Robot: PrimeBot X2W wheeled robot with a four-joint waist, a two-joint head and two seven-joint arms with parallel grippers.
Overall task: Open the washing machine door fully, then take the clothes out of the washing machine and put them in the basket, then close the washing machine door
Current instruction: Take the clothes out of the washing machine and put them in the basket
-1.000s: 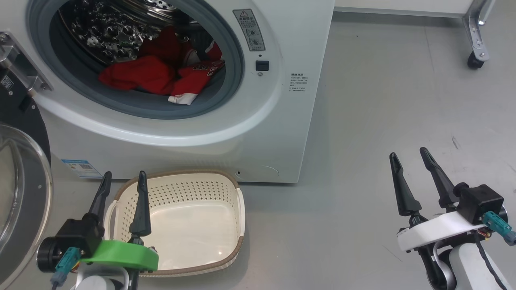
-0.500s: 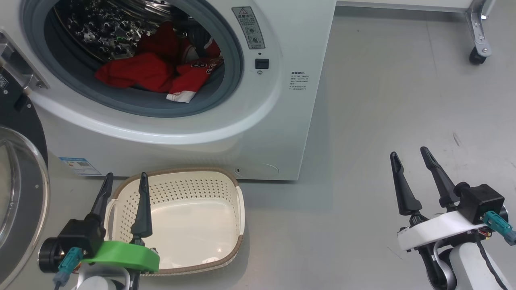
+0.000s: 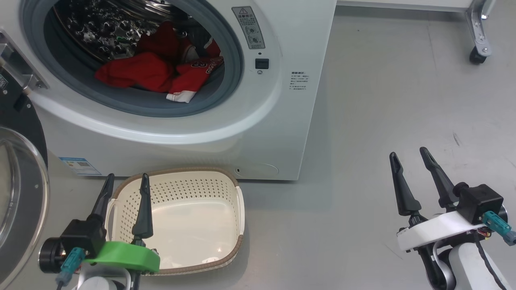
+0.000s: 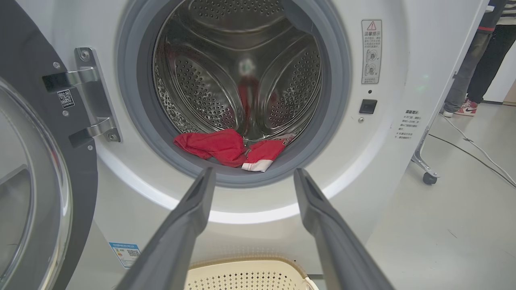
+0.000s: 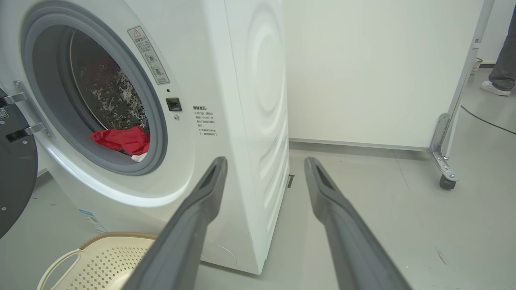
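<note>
Grey floor (image 3: 383, 100); washing machine (image 3: 282, 121) warning sticker (image 3: 248, 27) illegible, blue label (image 3: 80, 166); left tool (image 3: 127, 177), right tool (image 3: 408, 153) spread.

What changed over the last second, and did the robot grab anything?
The head camera shifted slightly. Nothing was grabbed or released: the left gripper and right gripper stay open and empty, the clothes stay in the washing machine, and the basket stays empty.

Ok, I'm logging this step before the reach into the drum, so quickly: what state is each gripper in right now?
Left gripper: jaws open, holding nothing.
Right gripper: jaws open, holding nothing.
</note>
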